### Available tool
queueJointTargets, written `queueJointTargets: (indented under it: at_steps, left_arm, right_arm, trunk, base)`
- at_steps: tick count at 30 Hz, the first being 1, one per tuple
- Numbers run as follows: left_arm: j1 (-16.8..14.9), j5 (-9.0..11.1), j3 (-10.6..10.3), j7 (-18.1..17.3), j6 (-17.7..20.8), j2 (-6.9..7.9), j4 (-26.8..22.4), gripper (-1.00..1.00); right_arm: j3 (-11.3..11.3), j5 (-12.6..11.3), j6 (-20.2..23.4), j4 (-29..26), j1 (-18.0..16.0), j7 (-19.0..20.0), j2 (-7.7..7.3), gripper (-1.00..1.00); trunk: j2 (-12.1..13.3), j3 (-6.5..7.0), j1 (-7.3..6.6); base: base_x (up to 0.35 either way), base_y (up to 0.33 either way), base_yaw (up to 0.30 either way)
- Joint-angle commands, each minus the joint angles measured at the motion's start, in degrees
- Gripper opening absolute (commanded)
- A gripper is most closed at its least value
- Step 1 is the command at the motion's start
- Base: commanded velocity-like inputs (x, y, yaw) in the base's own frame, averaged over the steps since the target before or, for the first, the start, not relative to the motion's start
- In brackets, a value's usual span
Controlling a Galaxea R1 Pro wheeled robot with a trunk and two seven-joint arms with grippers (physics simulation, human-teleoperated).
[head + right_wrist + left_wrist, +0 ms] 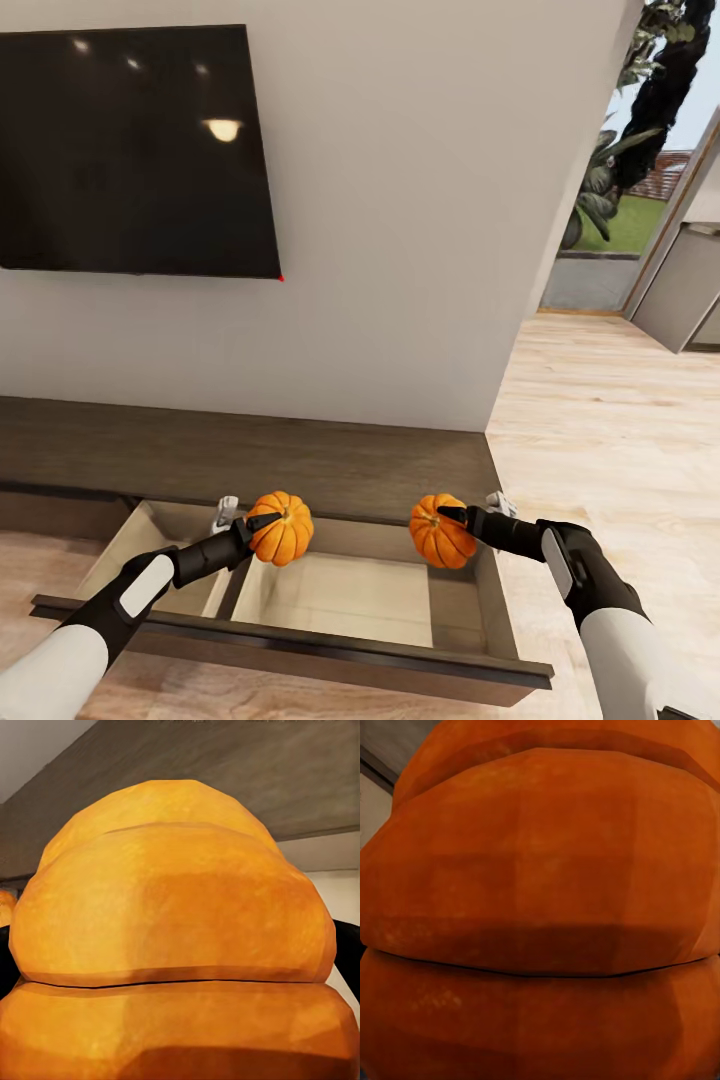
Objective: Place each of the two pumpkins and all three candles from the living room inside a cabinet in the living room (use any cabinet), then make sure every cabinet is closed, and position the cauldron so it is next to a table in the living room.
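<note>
We see our left end effector (268,527) clamped on the left pumpkin (283,528), its fingers closed around the ribbed sides, and our right end effector (452,520) clamped on the right pumpkin (440,532) in the same way. Both pumpkins hang above the open drawer (330,590) of the dark brown cabinet (250,450), the left one over its middle, the right one nearer its right end. In the left wrist view orange skin (540,907) crowds the lens; the finger contact there is probably hidden. A television (130,150) hangs on the far wall.
</note>
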Motion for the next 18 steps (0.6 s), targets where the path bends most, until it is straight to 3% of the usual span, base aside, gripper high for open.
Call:
queueJointTargets:
  at_steps: [1,16,18]
  left_arm:
    - [0.00,0.05,0.01,-0.02,0.02,0.00,0.01,-1.00]
    - [0.00,0.05,0.02,-0.02,0.02,0.00,0.13,-1.00]
    - [0.00,0.05,-0.06,-0.02,0.02,-0.15,0.04,-1.00]
  right_arm:
    - [0.00,-0.05,0.01,0.00,0.00,-0.03,0.00,-1.00]
    - [0.00,-0.17,0.01,0.08,0.00,-0.09,0.00,-1.00]
    - [0.00,0.18,-1.16,2.35,0.00,-0.03,0.04,-1.00]
  trunk:
    - [0.00,0.00,0.00]
    - [0.00,0.00,0.00]
    - [0.00,0.02,0.00]
  base:
    - [0.000,0.000,0.000]
    - [0.000,0.000,0.000]
    - [0.188,0.000,-0.019]
